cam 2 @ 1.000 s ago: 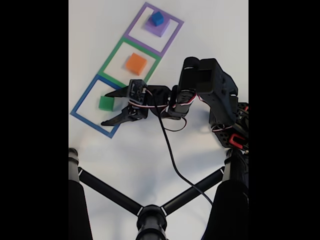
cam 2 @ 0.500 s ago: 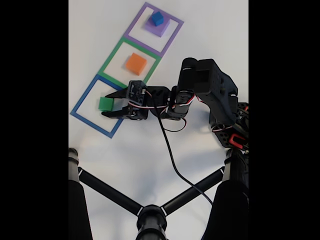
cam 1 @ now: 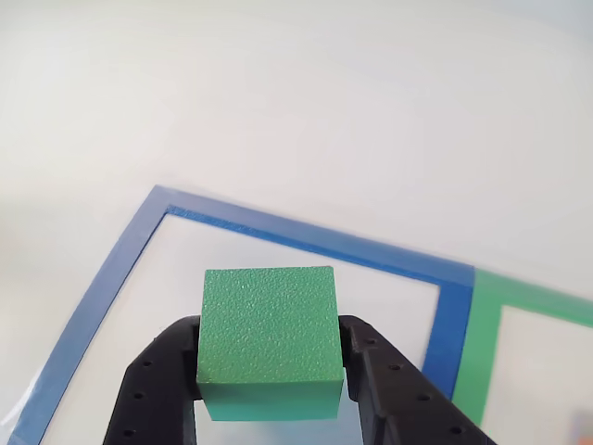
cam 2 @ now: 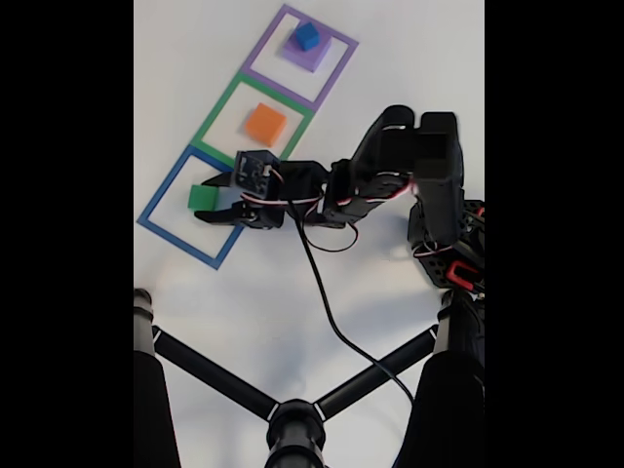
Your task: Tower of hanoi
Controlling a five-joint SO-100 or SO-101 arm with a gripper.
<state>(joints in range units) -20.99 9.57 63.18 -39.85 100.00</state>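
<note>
Gripper (cam 1: 269, 394) fingers clamped on green cube (cam 1: 269, 338), low between pads; shallow bite, cube might twist out on lift.

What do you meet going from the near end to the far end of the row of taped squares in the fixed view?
Green cube held in the gripper over the blue square → orange block in the green square → blue cube on purple block.
</note>
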